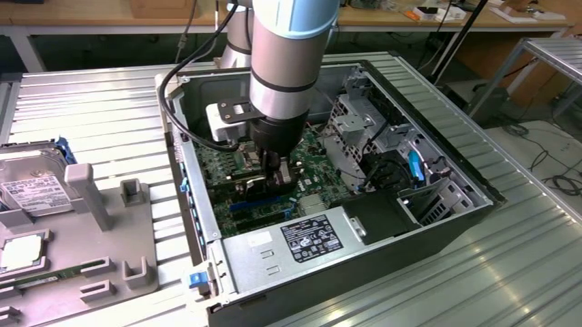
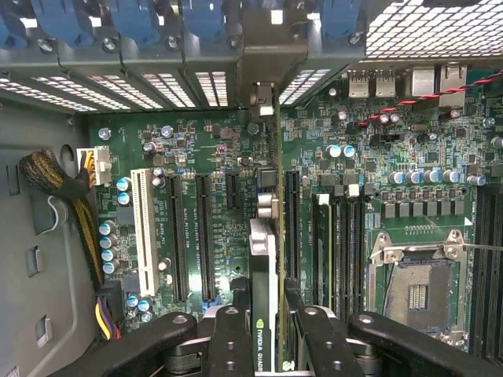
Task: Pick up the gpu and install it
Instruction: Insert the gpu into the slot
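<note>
The gpu is a thin black card seen edge-on, with a green-and-white label near my fingers. My gripper is shut on it, one black finger on each side. The card stands upright over the green motherboard, running parallel to the long black expansion slots. Its metal end reaches the rear bracket openings. What lies directly under the card is hidden. In the exterior view my gripper is deep inside the open computer case, with the gpu low over the board.
A white slot, a cable bundle and the CPU socket flank the card. The power supply and drive cage crowd the case. On the exterior view's left a grey fixture holds a hard drive and a green memory stick.
</note>
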Controlling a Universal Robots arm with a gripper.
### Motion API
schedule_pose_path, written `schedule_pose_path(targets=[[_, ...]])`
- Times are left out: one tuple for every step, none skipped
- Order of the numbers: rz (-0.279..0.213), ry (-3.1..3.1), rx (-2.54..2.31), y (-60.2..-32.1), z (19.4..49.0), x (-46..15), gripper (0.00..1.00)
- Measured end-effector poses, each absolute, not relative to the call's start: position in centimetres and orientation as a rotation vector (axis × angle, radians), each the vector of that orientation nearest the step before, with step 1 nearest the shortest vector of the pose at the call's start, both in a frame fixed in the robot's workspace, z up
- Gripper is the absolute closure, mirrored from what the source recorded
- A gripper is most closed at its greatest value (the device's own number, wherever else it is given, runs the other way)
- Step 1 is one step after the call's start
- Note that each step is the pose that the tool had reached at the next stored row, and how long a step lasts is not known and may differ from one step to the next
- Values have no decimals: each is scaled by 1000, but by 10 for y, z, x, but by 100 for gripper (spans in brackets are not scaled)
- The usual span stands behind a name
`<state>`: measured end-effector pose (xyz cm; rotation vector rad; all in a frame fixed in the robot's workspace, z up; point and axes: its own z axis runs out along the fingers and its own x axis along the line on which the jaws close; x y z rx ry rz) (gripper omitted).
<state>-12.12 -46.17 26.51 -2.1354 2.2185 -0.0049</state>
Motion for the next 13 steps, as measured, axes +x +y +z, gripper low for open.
schedule_pose_path(targets=[[-5, 2219, -2136, -462, 266, -121, 73], [-5, 2219, -2135, -462, 266, -121, 73], [-5, 2219, -2135, -462, 266, -122, 73], [-5, 2219, -2135, -462, 265, -123, 73], [-6, 2219, -2136, -462, 265, -123, 73], [-6, 2219, -2136, -462, 265, -123, 73], [-6, 2219, -2136, -462, 265, -123, 73], [-5, 2219, -2135, -462, 265, -123, 73], [-5, 2218, -2135, -462, 264, -123, 73], [-6, 2219, -2136, -462, 263, -123, 73], [-7, 2219, -2136, -462, 262, -123, 73], [-8, 2220, -2137, -462, 261, -123, 73], [-8, 2220, -2137, -462, 261, -123, 73]])
